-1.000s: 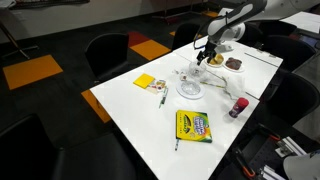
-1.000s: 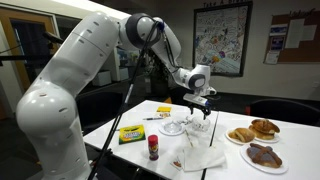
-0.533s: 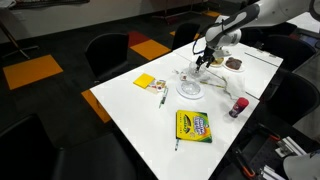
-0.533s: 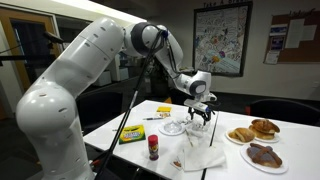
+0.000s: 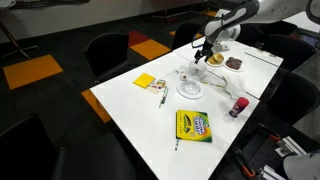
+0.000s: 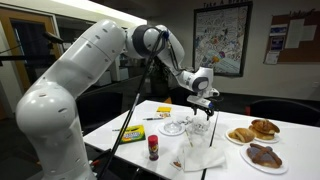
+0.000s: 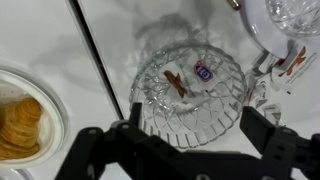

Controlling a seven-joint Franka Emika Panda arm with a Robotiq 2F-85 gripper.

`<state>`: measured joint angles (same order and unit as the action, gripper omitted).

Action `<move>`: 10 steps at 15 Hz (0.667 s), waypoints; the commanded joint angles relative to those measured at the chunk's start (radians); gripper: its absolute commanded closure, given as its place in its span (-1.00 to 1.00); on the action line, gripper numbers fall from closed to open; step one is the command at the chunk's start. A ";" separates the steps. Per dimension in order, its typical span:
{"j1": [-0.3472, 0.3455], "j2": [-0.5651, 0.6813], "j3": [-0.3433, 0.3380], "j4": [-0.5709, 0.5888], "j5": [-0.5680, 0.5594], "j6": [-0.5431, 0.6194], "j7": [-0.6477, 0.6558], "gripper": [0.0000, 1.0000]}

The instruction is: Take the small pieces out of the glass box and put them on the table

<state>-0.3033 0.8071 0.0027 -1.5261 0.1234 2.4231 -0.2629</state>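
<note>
Arm (image 6: 95, 75) at long reach, wrist (image 6: 199, 80) bent down, hand (image 6: 203, 110) vertical, jaws wide apart, nothing btwn.

The black two-fingered gripper (image 6: 205, 106) has sunk slightly. It now hangs lower above the small clear glass box (image 7: 190, 100).

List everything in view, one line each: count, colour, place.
table: 1, white, under everything
glass box: 1, clear, below the tool
small pieces: 2 visible, brown and blue, inside glass box
round dish: 1, clear-white, beside glass box
pastry plates: 3, brown pastries, table end
crayon box: 1, yellow-green, mid-table
bottle: 1, red, table edge
sticky pad: 1, yellow, near table edge
chairs: several, dark, around table
arm: 1, white
tool: 1, black, open, above glass box
</note>
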 commanded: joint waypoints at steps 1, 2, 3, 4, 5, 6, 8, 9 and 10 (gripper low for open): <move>-0.008 0.057 0.007 0.059 0.013 -0.026 0.000 -1.00; -0.049 0.057 0.005 0.073 0.017 -0.049 -0.041 -1.00; -0.059 0.070 0.004 0.083 0.017 -0.052 -0.048 -1.00; -0.070 0.079 0.004 0.093 0.018 -0.056 -0.057 -1.00; -0.088 0.089 0.007 0.106 0.021 -0.064 -0.070 -1.00; -0.104 0.093 0.009 0.115 0.023 -0.070 -0.083 -1.00; -0.134 0.102 0.013 0.137 0.025 -0.090 -0.110 -1.00; -0.142 0.099 0.012 0.143 0.024 -0.097 -0.120 -1.00; -0.150 0.105 0.012 0.156 0.022 -0.104 -0.130 -1.00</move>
<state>-0.4210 0.8890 -0.0021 -1.4294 0.1244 2.3718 -0.3414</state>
